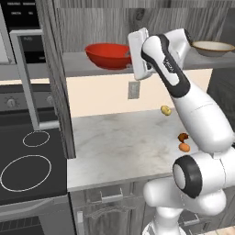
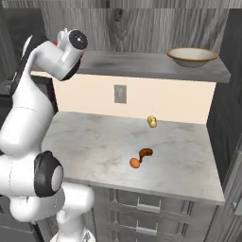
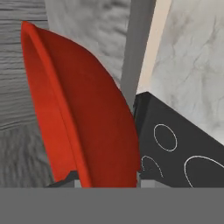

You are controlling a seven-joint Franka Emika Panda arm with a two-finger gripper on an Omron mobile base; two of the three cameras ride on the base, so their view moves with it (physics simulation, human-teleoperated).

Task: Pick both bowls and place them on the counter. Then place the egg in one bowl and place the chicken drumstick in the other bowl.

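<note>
Look, closest to you on the counter (image 2: pixel 94 146) is the egg (image 2: pixel 134 163), touching the chicken drumstick (image 2: pixel 145 152) just behind it. A small yellow thing (image 2: pixel 152 121) sits farther back, near the wall. Above the counter is the shelf (image 2: pixel 142 64). Your gripper (image 3: pixel 105 177) is up there with its fingers on each side of the red bowl's (image 1: pixel 107 55) rim, but you cannot tell if they squeeze it. The beige bowl (image 2: pixel 191 56) sits far along the shelf.

Shelf (image 1: pixel 92 64): red bowl (image 1: pixel 106 54) at left, beige bowl (image 2: pixel 191 56) at right.
Counter (image 2: pixel 94 142): egg (image 2: pixel 134 163) touching drumstick (image 2: pixel 145 152), near right; yellow piece (image 2: pixel 152 121) far.
</note>
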